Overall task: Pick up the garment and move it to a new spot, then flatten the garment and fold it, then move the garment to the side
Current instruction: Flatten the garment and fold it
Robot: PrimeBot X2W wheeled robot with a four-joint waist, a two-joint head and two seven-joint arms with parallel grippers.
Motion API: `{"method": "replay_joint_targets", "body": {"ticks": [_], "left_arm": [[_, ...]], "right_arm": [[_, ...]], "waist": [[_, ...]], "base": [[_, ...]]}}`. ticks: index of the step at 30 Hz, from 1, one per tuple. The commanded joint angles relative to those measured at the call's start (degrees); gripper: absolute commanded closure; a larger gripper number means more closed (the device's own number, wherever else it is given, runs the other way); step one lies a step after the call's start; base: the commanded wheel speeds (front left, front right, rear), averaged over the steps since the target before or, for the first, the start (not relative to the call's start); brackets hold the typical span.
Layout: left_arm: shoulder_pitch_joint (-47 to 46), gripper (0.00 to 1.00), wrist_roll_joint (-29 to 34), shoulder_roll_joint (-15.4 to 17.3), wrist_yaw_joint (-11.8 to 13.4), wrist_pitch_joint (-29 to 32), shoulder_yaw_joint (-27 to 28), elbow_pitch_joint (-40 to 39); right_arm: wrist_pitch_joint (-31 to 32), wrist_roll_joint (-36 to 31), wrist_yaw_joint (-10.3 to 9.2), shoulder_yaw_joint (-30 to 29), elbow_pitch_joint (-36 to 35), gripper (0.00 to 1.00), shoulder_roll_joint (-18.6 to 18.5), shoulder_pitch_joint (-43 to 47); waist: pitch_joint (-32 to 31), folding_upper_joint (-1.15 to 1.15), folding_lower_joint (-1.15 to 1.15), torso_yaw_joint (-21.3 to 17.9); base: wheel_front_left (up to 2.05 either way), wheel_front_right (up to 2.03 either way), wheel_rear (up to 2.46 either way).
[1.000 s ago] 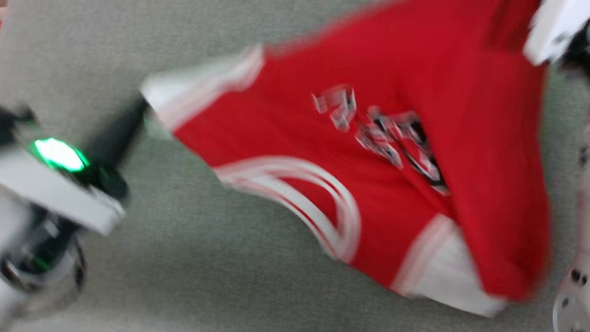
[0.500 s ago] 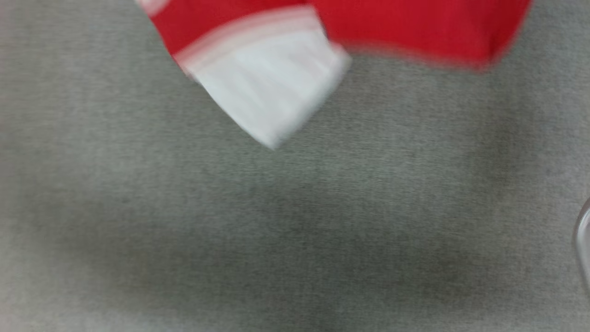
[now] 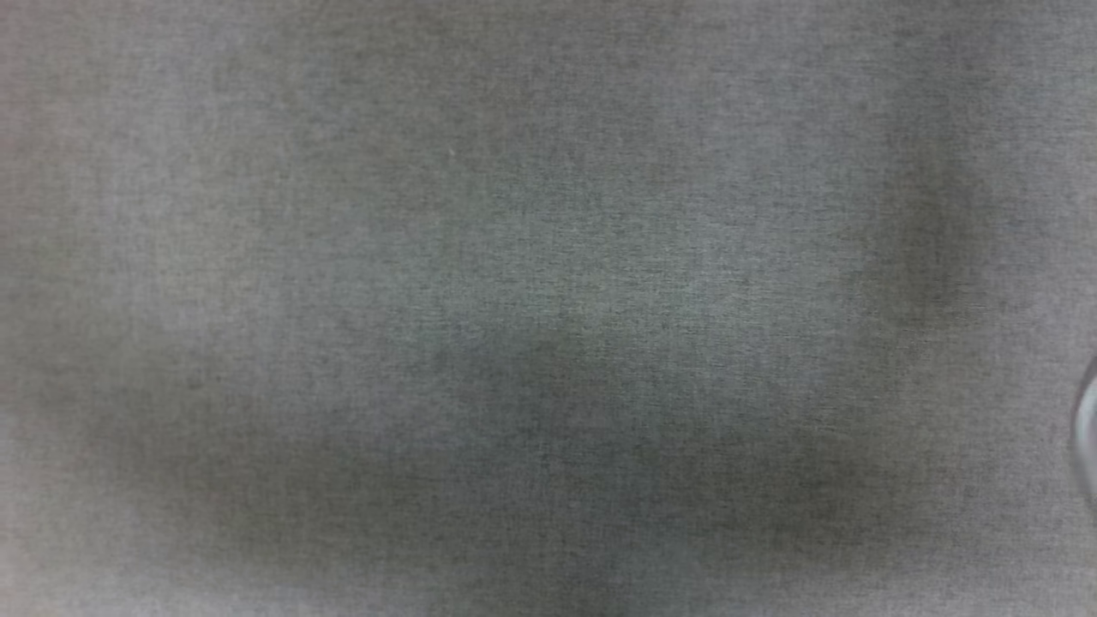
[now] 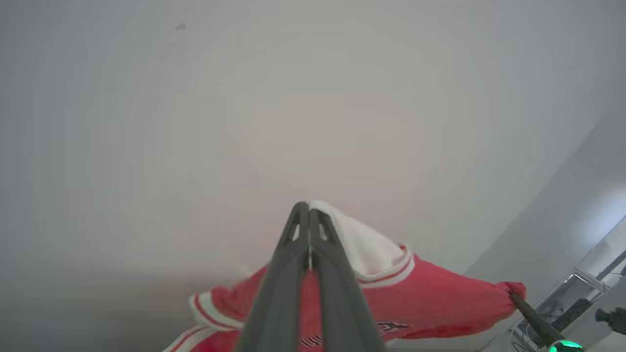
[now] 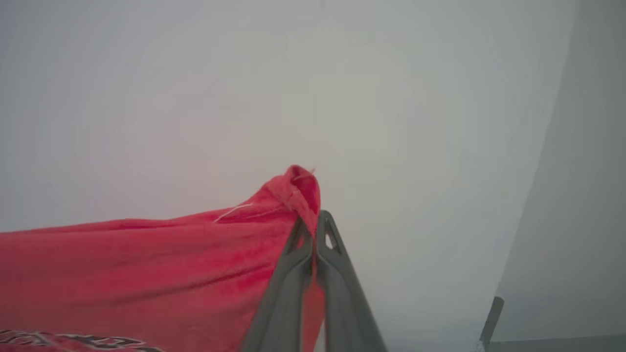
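The garment (image 4: pixel 430 303), a red jersey with white sleeves and striped trim, hangs stretched between my two grippers. In the left wrist view my left gripper (image 4: pixel 309 209) is shut on the tip of a white sleeve (image 4: pixel 362 244). The jersey's far red corner (image 4: pixel 513 289) is pinched by the other arm's dark fingers (image 4: pixel 533 313). In the right wrist view my right gripper (image 5: pixel 315 220) is shut on a bunched red corner of the garment (image 5: pixel 146 264), whose black lettering (image 5: pixel 58 337) shows at the bottom left.
The head view looks down on a grey woven surface (image 3: pixel 548 257) with soft shadows across its lower half. A pale rounded part (image 3: pixel 1087 437) pokes in at the right edge. Behind the garment both wrist views show plain pale wall.
Both my grippers have risen, so the garment has slid up and out of it, leaving grey cloth. The left arm with its green light has also left that view.
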Motion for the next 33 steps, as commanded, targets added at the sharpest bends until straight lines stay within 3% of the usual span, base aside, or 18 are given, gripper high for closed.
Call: {"method": "replay_joint_targets", "body": {"ticks": [1,6,13,22,33], "left_arm": [[2.4,1.0,-1.15,0.11,0.15,-0.61,0.32,-1.69],[16.51,1.0,-3.79,0.71,0.15,-2.94,1.27,-10.74],[38.88,1.0,-3.59,2.08,0.14,-9.67,4.41,-23.78],[61.53,1.0,0.45,2.29,0.14,-12.33,10.78,-34.02],[86.1,1.0,6.28,2.61,0.14,-12.41,21.88,-45.17]], "right_arm": [[-0.22,0.88,-0.08,0.97,-0.37,1.0,-0.17,2.33],[2.41,4.93,-0.07,6.0,-5.12,1.0,-0.14,13.85],[11.16,11.2,-0.07,10.12,-23.65,1.0,-0.21,35.79],[24.14,15.3,-0.06,11.35,-48.97,1.0,-0.1,60.56],[31.38,20.89,-0.06,8.05,-65.02,1.0,-0.07,80.65]], "waist": [[-0.1,0.0,0.0,0.4],[-1.02,0.0,0.0,1.01],[-4.91,0.0,0.0,1.61],[-9.57,0.0,0.0,1.52],[-13.56,0.0,0.0,0.62]], "base": [[0.0,0.0,0.0],[0.0,0.0,0.0],[0.0,0.0,0.0],[0.0,0.0,0.0],[0.0,0.0,0.0]]}}
